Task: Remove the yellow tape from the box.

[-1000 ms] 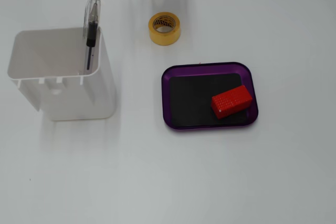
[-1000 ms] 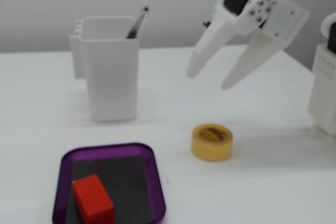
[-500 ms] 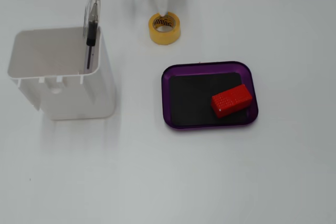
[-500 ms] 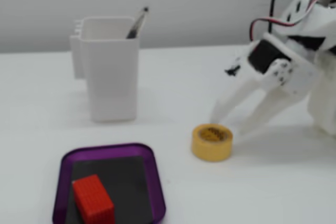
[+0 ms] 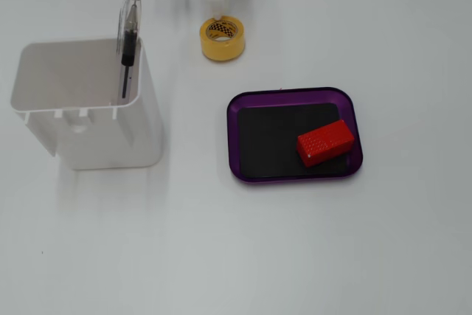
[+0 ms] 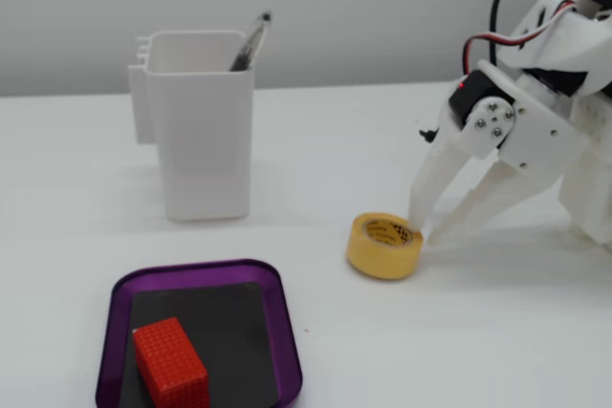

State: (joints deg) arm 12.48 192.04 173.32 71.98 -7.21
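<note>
Resting flat on the white table, outside the shallow purple translucent tray (image 6: pixel 283 322), the small yellow tape roll (image 6: pixel 384 246) looks light and stiff; the white gripper (image 6: pixel 426 227), fingers nearly closed and empty, could best pinch its wall through the core.

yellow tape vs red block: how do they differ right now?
Shape: the yellow tape is a hollow ring; the red block is a solid rectangular brick.
Place: the tape lies flat on the bare white table, outside the purple box; the block sits on the box's black floor.
Contact: the nearly closed tool has its fingertips right at the tape; nothing is near the block.
Shared: both are small.
</note>
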